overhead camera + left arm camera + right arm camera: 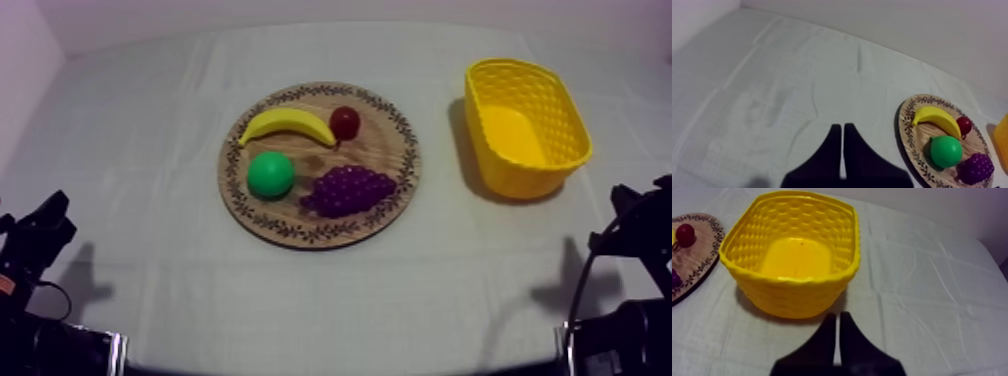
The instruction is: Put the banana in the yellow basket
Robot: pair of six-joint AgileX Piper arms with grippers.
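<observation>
Left gripper (842,127) and right gripper (838,315) sit clenched, empty; smooth curved banana (287,124) lies on round wooden board (385,140).

Setup is pretty bare tbh. One table (560,300) with a grey-white cloth (130,180) draped over the whole top, so the surface under it is hidden. The cloth isn't ironed: fold lines (922,278) run across it in a loose grid, and there's a short raised crease (859,55) near the back edge. Behind the table is a plain pale wall (350,10), with a side wall (20,50) meeting it at the left corner. Both walls look blank and have a slight lilac tint. Light is soft and comes from above, so shadows on the cloth are blurry-edged and fairly faint.
</observation>
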